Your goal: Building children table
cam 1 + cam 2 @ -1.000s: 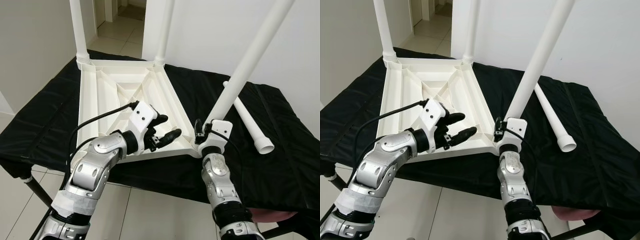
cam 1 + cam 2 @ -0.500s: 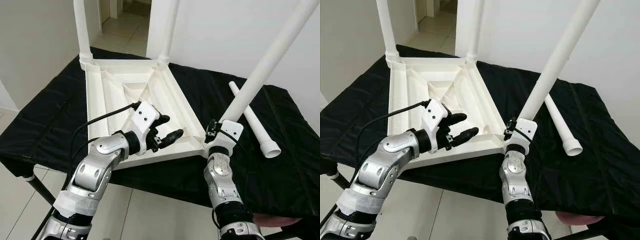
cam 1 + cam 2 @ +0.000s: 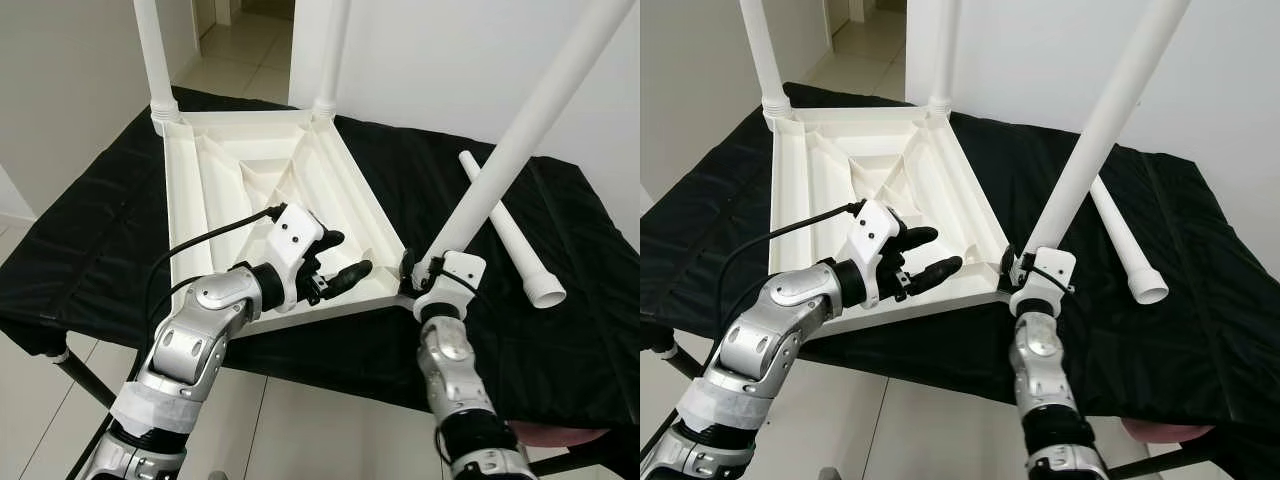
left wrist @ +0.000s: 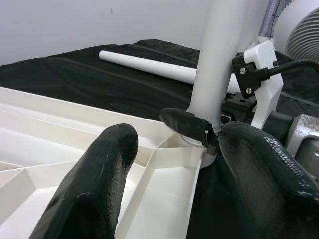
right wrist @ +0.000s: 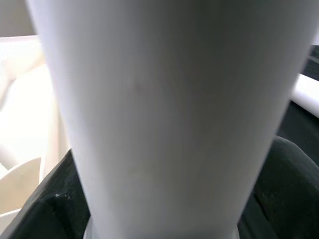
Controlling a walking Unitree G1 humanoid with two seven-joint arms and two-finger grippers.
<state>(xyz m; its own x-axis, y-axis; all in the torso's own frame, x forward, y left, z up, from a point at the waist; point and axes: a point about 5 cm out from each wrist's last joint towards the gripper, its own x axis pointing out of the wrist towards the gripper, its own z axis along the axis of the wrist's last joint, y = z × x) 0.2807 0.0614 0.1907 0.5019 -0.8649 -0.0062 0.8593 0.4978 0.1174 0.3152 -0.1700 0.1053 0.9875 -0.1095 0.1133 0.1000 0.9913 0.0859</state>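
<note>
Right jaws (image 3: 418, 281) clenched on the third leg (image 3: 520, 130); left jaws (image 3: 335, 262) released over the tabletop (image 3: 240, 190).

In the last second the leg's foot has stayed at the near corner socket on the worktop (image 3: 80, 250), so it seems seated, leaving one leg (image 3: 505, 230) loose.

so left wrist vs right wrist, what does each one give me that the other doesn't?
Left wrist alone: the open left gripper over the upturned white tabletop, the right gripper closed round the leg's base, and the black cloth. Right wrist alone: a close view of its own black fingers hugging that leg. Both: the tilted white leg at the near corner and the spare leg lying on the cloth.
</note>
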